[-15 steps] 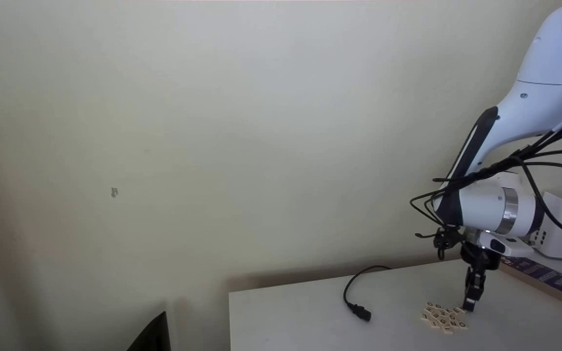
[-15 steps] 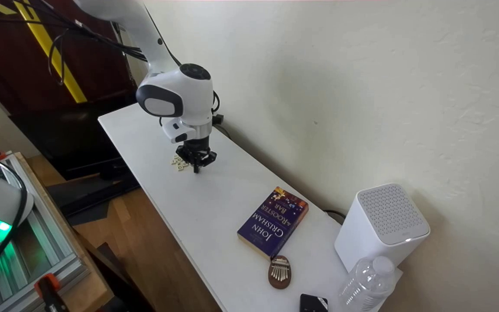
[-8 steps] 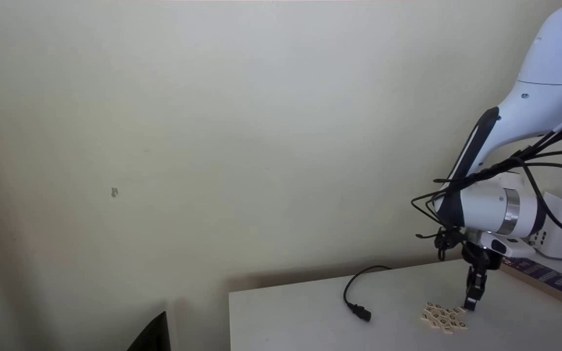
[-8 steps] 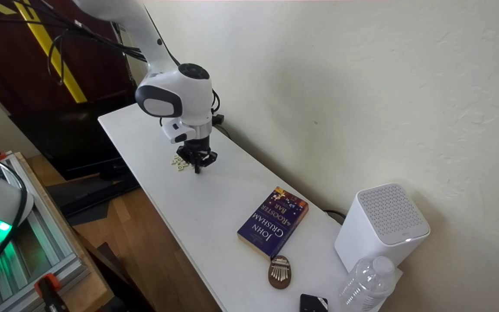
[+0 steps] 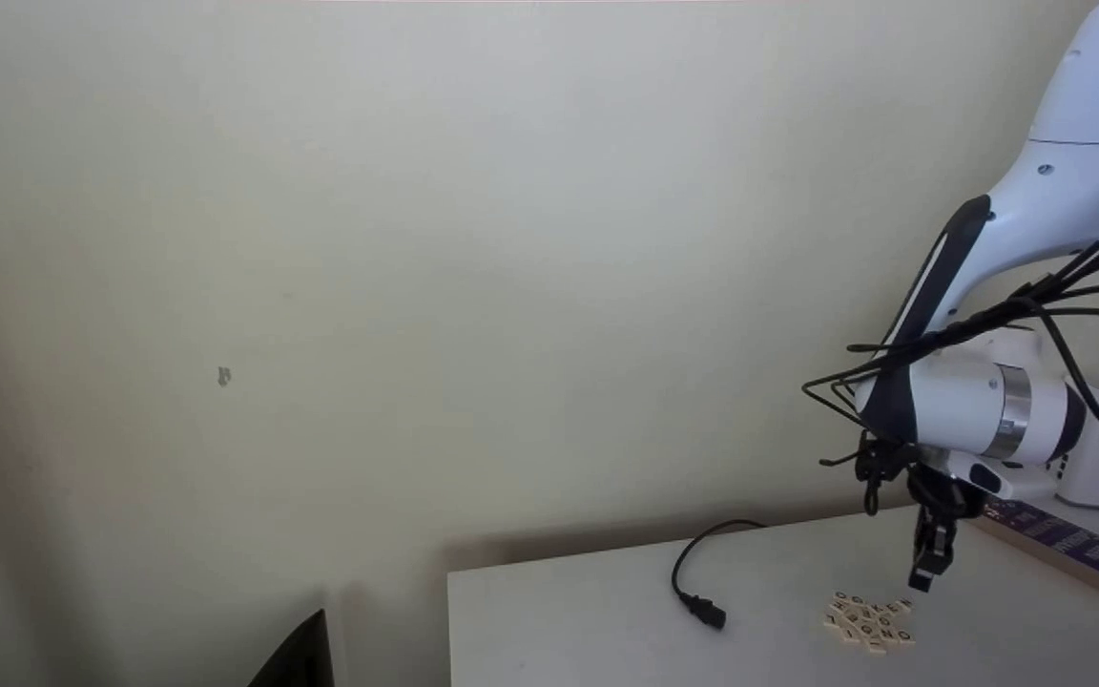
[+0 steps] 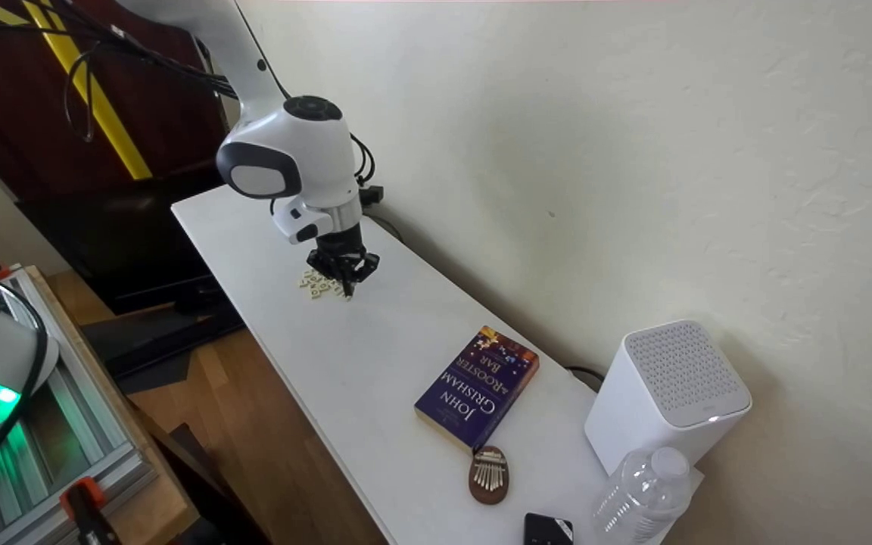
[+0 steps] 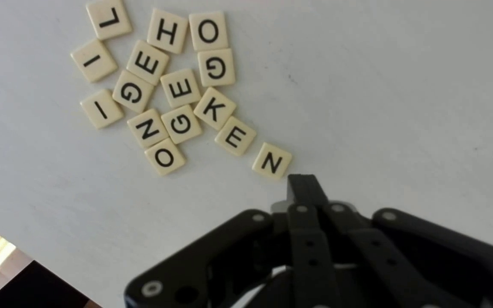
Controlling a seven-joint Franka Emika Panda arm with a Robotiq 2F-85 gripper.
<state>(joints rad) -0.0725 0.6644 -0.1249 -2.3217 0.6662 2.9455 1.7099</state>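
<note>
In the wrist view, several cream letter tiles lie face up in a loose cluster on the white table. The N tile sits at the cluster's near right end, slightly apart from the E tile; beyond that come the K tile and the others. My black gripper is shut, its fingertips pressed together with nothing between them. It points down just beside the N tile, which is the closest tile. In an exterior view the gripper appears above the tabletop, right of the tiles.
A black power cord lies by the wall. Further along the table are a dark blue book, a brown thumb piano, a black box, a tall white device and a clear bottle.
The gripper has risen a little from near the table, mostly in the last half second, with the arm shifting and tilting slightly. It stays shut, and most of the tiles look unmoved.
</note>
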